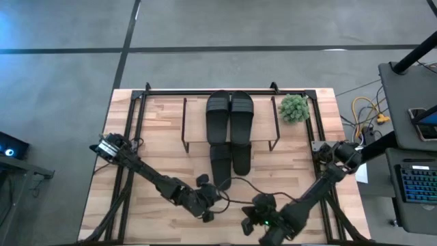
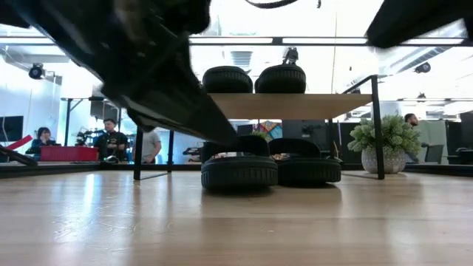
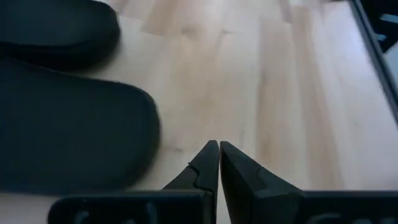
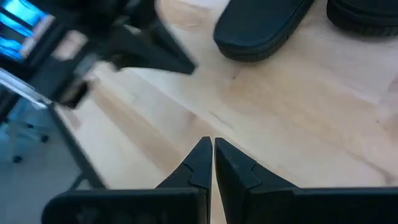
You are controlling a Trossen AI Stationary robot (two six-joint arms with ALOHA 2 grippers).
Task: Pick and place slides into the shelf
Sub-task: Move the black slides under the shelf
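Two black slides (image 1: pixel 218 115) (image 1: pixel 242 113) lie side by side on the shelf's wooden top board (image 1: pixel 196 123); the low view shows them on the shelf (image 2: pixel 288 106). Two more slides (image 1: pixel 220 164) (image 1: pixel 242 158) rest sole-down on the table under the shelf, their near ends sticking out toward me (image 2: pixel 239 168) (image 2: pixel 304 165). My left gripper (image 3: pixel 219 149) is shut and hovers just near of the left lower slide (image 3: pixel 68 130). My right gripper (image 4: pixel 212 146) is shut too, over bare table near the front edge, with the slides (image 4: pixel 261 28) farther off.
A small potted plant (image 1: pixel 294 108) stands on the table at the shelf's right end (image 2: pixel 384 144). My left arm (image 4: pixel 118 43) crosses the right wrist view. Bare wood (image 1: pixel 157 143) lies left and right of the slides. People sit in the room beyond the table (image 2: pixel 111 139).
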